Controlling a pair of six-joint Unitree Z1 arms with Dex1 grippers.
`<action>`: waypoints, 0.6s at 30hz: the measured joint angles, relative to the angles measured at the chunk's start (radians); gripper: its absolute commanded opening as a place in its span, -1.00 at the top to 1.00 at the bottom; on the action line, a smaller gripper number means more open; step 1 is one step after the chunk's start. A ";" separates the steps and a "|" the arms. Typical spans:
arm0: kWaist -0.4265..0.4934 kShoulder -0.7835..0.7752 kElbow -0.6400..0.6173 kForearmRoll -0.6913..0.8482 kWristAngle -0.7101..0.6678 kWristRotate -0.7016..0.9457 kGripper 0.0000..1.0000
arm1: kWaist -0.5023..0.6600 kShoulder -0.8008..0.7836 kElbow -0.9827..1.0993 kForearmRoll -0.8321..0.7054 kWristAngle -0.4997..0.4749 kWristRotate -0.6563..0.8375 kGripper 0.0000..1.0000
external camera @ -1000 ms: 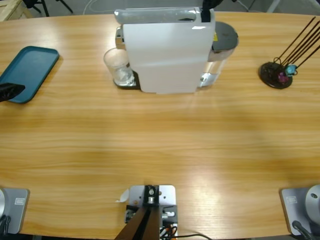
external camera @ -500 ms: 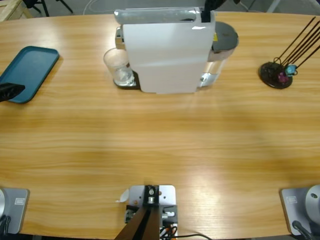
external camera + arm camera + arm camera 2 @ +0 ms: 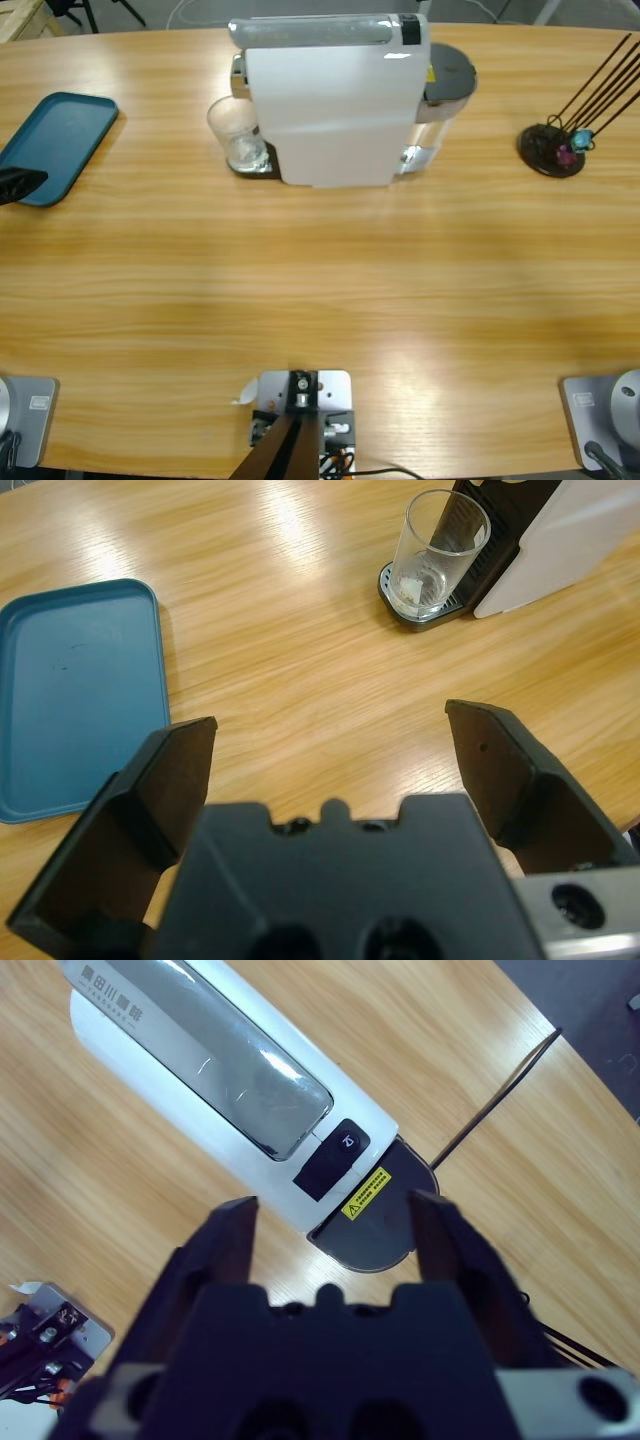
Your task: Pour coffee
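Coffee (image 3: 415,592): none yet in clear glass (image 3: 436,552), glass standing on drip tray (image 3: 400,610) under coffee machine (image 3: 330,100) spout, ready for filling. Left tool (image 3: 350,765) hanging wide open, empty, facing glass across counter (image 3: 320,280), teal tray (image 3: 70,695) beside. Right tool (image 3: 335,1230) hovering open, empty, above machine button (image 3: 335,1157).

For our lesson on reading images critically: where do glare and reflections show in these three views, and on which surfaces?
High view: a soft sheen on the long wooden table below the white coffee machine. Left wrist view: bright streaks on the wood near the clear drinking glass, none on the matte teal tray. Right wrist view: the machine's shiny silver top panel mirrors light.
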 measured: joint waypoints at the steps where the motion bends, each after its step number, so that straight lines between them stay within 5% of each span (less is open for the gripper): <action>1: 0.000 0.000 0.000 0.000 0.000 0.000 -0.99 | 0.000 0.000 0.001 0.000 0.000 0.000 -1.00; 5: 0.000 0.000 0.000 0.000 0.000 0.000 -0.99 | 0.000 0.000 0.007 0.003 0.000 0.000 -0.97; 6: 0.000 0.000 0.000 0.000 0.000 0.000 -0.99 | 0.000 0.000 0.010 0.003 0.000 0.000 -0.80; 9: 0.000 0.000 0.000 0.000 0.000 0.000 -0.99 | 0.000 0.000 0.020 0.003 0.000 0.000 0.74; 10: 0.000 0.000 0.000 0.000 0.000 0.000 -0.99 | 0.000 0.000 0.022 0.003 0.000 0.000 1.00; 18: 0.000 0.000 0.000 -0.001 0.000 0.000 -0.98 | 0.000 0.032 -0.065 0.016 -0.067 0.000 1.00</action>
